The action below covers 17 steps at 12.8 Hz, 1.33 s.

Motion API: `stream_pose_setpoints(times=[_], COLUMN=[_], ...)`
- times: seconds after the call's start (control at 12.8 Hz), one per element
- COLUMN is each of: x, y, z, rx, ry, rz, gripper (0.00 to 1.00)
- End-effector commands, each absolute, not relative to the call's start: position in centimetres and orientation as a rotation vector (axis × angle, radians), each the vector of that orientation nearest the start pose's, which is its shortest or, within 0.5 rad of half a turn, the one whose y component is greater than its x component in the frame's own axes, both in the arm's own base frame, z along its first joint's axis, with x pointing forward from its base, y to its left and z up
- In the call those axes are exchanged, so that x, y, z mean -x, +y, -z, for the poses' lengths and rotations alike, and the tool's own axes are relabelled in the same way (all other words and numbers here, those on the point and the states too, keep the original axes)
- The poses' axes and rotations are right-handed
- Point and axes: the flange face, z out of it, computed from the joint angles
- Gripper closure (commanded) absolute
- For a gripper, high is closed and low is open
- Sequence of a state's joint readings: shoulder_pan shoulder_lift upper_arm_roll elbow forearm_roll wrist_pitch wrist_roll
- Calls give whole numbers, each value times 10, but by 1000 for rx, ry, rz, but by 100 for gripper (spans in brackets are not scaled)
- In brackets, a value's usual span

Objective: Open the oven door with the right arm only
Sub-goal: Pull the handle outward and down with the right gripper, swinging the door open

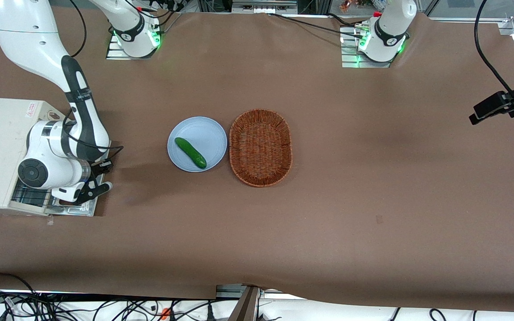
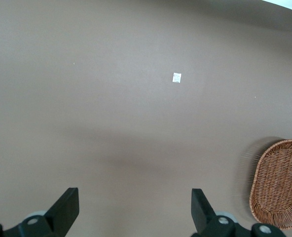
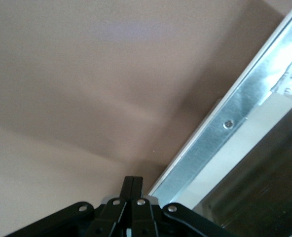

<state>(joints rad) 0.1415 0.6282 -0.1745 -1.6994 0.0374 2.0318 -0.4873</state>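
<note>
1. Low over the folded-down oven door, the gripper of the right arm has its two black fingers pressed together, clenched on nothing.
2. Seen from the wrist, the fingertips sit at the door's shiny metal frame, where one small screw shows, with brown tablecloth beside it.
3. Hinged down, the door lies flat on the table in front of the white toaster oven, at the working arm's end of the table.
4. At three o'clock from the oven in the front view, well apart, a pale blue plate carries a green cucumber lying diagonally.
5. Just beside the plate, at its three o'clock, sits an oval wicker basket.
</note>
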Motion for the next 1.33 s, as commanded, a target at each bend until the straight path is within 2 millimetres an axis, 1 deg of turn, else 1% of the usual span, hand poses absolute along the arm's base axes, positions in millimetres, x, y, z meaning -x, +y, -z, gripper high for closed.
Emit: stream_pose_setpoints(times=[0.0, 0.16, 0.23, 0.31, 0.39, 0.55, 0.7, 0.78, 0.86, 0.94, 1.01, 1.25], x=[-647, -656, -659, -661, -665, -671, -672, -669, -665, -660, -656, -641], y=[-8, -11, -11, -12, -12, -16, -22, -22, -23, -25, -25, -30], z=[-221, -239, -249, -264, -278, -309, -333, -343, -358, -374, -388, -444], rx=[3025, 3034, 3038, 3035, 3028, 3017, 3007, 3013, 3039, 3072, 3088, 3102], ry=[-646, -660, -661, -654, -672, -648, -607, -561, -461, -325, -254, -215], rz=[-451, -403, -392, -398, -423, -485, -540, -564, -574, -575, -568, -472], gripper=[100, 100, 86, 41, 0, 0, 0, 0, 0, 0, 0, 0])
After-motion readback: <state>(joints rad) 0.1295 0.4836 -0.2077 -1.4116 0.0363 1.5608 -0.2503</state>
